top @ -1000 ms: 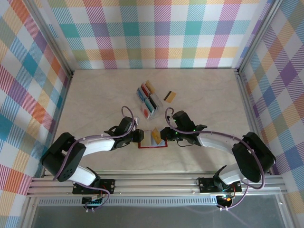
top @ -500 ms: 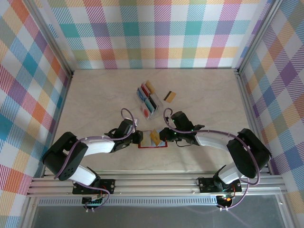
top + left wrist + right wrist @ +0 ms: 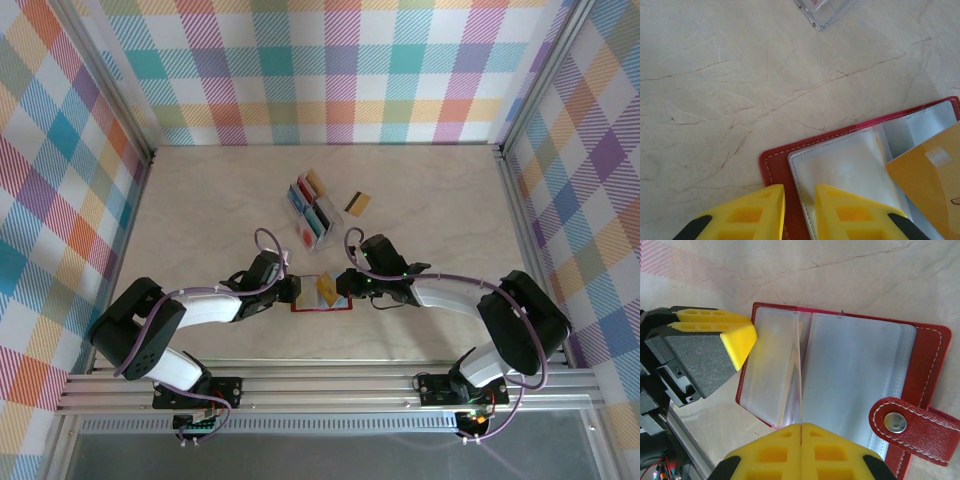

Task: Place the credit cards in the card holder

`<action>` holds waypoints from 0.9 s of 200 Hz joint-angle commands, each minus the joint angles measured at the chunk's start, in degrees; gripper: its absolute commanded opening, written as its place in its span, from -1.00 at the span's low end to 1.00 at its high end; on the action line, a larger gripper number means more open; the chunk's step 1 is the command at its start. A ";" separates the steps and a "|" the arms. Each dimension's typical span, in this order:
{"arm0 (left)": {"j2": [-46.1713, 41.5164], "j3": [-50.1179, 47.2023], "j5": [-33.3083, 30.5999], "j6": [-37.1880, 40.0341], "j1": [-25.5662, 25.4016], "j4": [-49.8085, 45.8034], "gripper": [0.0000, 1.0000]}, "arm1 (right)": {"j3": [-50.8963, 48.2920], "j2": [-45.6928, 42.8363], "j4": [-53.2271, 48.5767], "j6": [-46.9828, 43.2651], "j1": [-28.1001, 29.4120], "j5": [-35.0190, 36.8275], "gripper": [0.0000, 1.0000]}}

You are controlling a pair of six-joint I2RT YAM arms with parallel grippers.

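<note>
Left claw (image 3: 799,194) was still part open at the open card holder's edge — right claw (image 3: 801,429) gripped a gold card (image 3: 927,182) above it.

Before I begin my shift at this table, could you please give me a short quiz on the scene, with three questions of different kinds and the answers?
1. True or false: the card holder lies closed on the table.
2. Choose one: the card above the holder's clear pockets is A) blue, B) gold, C) white.
3. Short answer: in the top view, what lies on the table just right of the clear rack?

Key: 1 false, it lies open. 2 B. 3 a striped gold card.
</note>
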 commanded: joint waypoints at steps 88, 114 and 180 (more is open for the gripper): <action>1.47 -2.37 -0.57 -0.25 -1.13 0.89 -0.57 | 0.24 5.62 6.70 3.39 0.28 -6.69 -1.00; 1.17 -2.99 -0.68 -0.48 -1.48 1.19 -0.58 | 0.91 6.80 8.02 4.77 0.30 -6.41 -1.00; -0.94 -4.73 -2.02 -1.30 -2.95 1.17 -0.58 | 0.64 12.11 14.93 9.03 0.34 -4.54 -1.00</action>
